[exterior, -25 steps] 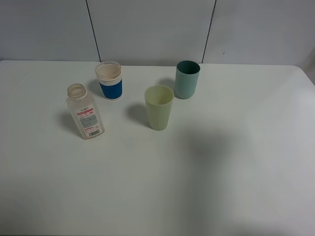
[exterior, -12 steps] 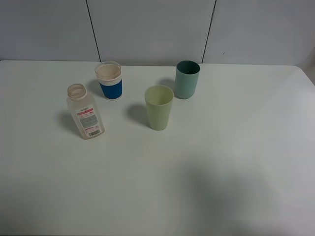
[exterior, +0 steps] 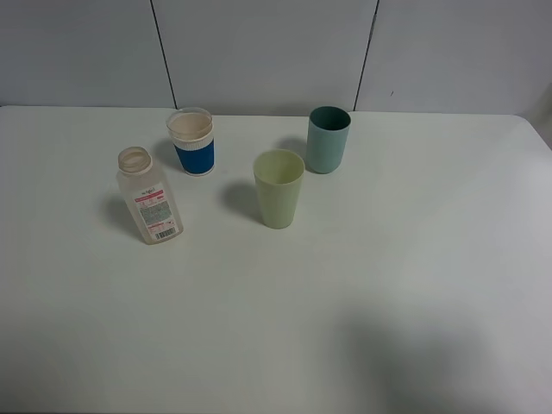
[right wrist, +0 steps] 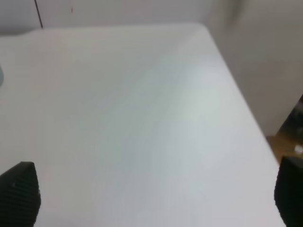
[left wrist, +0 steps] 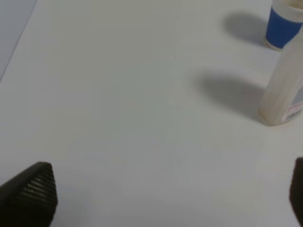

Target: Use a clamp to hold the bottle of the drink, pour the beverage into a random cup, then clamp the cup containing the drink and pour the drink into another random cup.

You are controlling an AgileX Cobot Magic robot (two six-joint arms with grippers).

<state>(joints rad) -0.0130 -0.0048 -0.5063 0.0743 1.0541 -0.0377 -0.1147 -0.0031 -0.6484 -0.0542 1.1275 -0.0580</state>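
Observation:
A clear plastic bottle (exterior: pixel 149 197) with a white and red label stands uncapped at the left of the white table; it also shows in the left wrist view (left wrist: pixel 284 90). Behind it stands a paper cup with a blue band (exterior: pixel 192 141), also in the left wrist view (left wrist: pixel 282 27). A pale green cup (exterior: pixel 279 188) stands mid-table and a teal cup (exterior: pixel 328 139) behind it. Neither gripper shows in the exterior high view. My left gripper (left wrist: pixel 165 198) is open, fingertips wide apart, well short of the bottle. My right gripper (right wrist: pixel 151 198) is open over bare table.
The white table (exterior: pixel 414 259) meets a grey panelled wall at the back. In the right wrist view the table's right edge (right wrist: pixel 241 104) drops off to the floor beyond. A soft shadow lies on the table at the front right (exterior: pixel 414 354).
The objects have not moved. The soft shadow on the table's front right has drifted toward the front edge.

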